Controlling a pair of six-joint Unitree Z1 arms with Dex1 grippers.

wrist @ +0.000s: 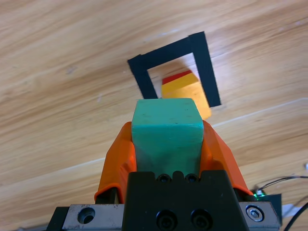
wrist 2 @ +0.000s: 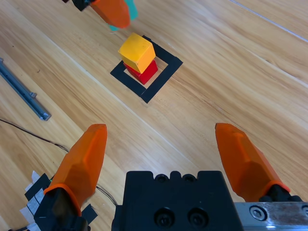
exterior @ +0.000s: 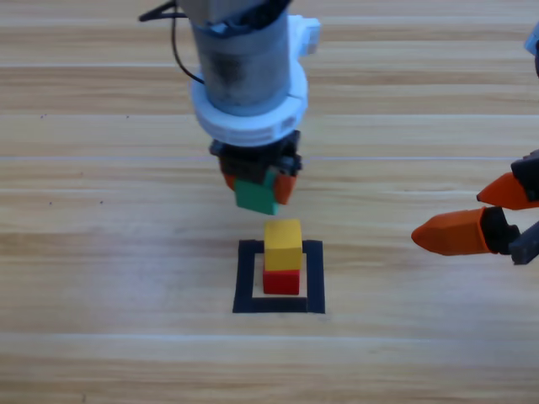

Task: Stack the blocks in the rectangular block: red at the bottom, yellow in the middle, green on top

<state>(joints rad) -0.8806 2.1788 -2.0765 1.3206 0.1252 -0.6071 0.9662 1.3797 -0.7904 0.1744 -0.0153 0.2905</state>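
Descending from the top edge of the high view, the left arm carries its left gripper (exterior: 255,187) above centre of the frame. Its orange fingers (wrist: 117,159) are closed on the two opposite sides of the green cube (exterior: 256,195), which is held clear of the surface (exterior: 101,252). In the left wrist view the green cube (wrist: 166,132) fills the gap between the fingers, with its end face toward the camera.

The rectangular block (exterior: 280,306), an outline of black tape, lies on the surface just below centre of the high view. Inside it sits the red cube (exterior: 281,281), with the yellow cube (exterior: 283,243) resting on top of it. In the right wrist view the yellow cube (wrist 2: 137,51) is turned slightly relative to the red cube (wrist 2: 144,73) beneath it. The green cube hangs above and slightly to the upper left of this two-cube stack and does not touch it.

The right gripper (exterior: 484,210) is at the right edge of the high view, level with the stack and well apart from it. Its fingers (wrist 2: 83,161) are spread wide and hold nothing.
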